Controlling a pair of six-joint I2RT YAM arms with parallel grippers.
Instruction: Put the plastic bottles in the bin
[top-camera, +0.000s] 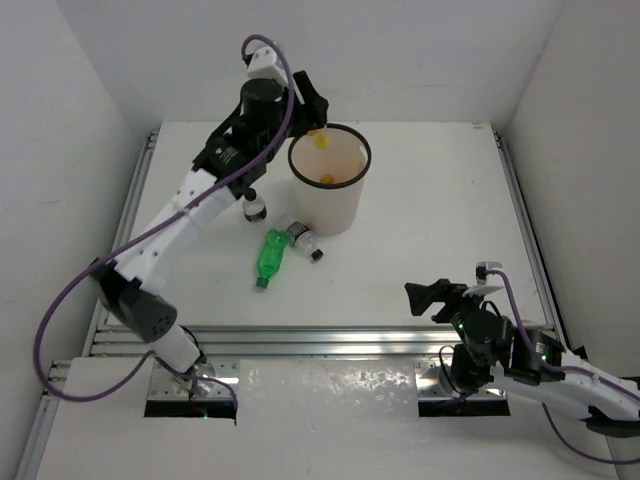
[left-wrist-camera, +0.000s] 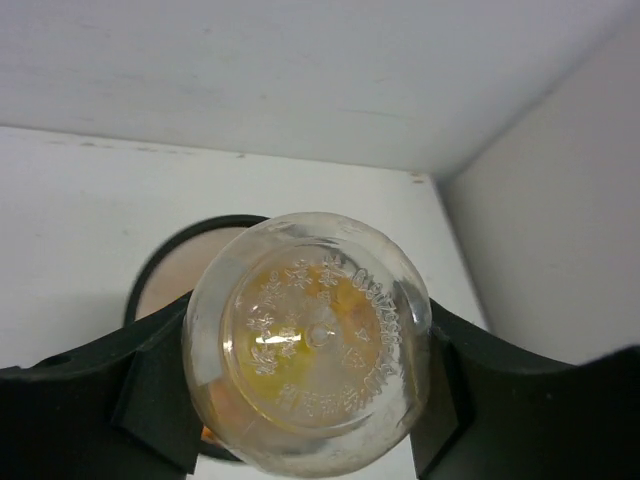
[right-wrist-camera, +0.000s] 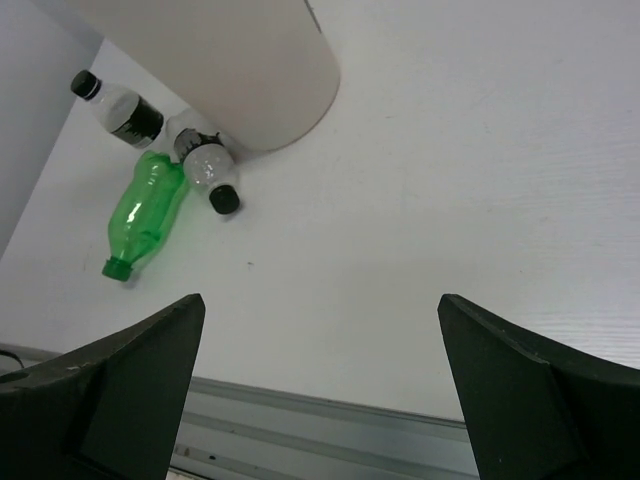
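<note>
My left gripper (top-camera: 312, 112) is around a clear plastic bottle with yellow inside (left-wrist-camera: 310, 340), seen bottom-on, and holds it above the back left rim of the white bin (top-camera: 330, 210). The bin's black rim shows below the bottle in the left wrist view (left-wrist-camera: 165, 262). Something orange (top-camera: 327, 180) lies inside the bin. A green bottle (top-camera: 270, 255) (right-wrist-camera: 145, 210) and a clear black-capped bottle (top-camera: 305, 240) (right-wrist-camera: 210, 170) lie at the bin's front left. Another clear black-capped bottle (top-camera: 254, 208) (right-wrist-camera: 118, 108) is left of the bin. My right gripper (top-camera: 437, 297) (right-wrist-camera: 320, 310) is open and empty near the front right.
Metal rails run along the table's front edge (top-camera: 330, 340) and its left and right sides. White walls enclose the table on three sides. The left arm (top-camera: 175, 225) stretches diagonally over the table's left part.
</note>
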